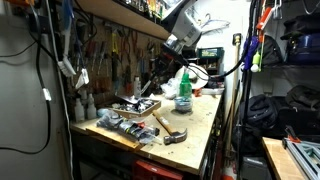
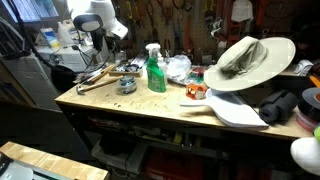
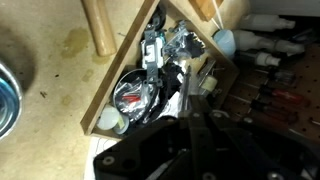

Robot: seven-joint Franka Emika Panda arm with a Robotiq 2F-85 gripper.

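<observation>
1. My black gripper (image 3: 178,88) hangs well above a shallow wooden tray (image 3: 112,80) on the workbench of pale wood (image 3: 50,60), at its end under the tool wall
2. The tray holds a jumble of shiny metal and black parts (image 3: 150,68); in the wrist view my fingers point straight into that heap, well clear of it
3. My own dark body hides the fingertips, the jaws are shut, and I cannot tell whether anything thin is between them
4. In both exterior views my gripper (image 1: 160,78) (image 2: 103,62) is high over that same cluttered end
5. A round wooden handle (image 3: 97,25) lies on the bench just beside the tray's rim, and a round clear tub (image 3: 5,105) shows at the edge of the wrist view, apart from the tray
6. A green plastic spray bottle (image 1: 183,97) (image 2: 155,70) stands upright near the tray, towards the bench's middle
7. A wide-brimmed tan hat (image 2: 250,58) sits well apart, at the far end from me
</observation>
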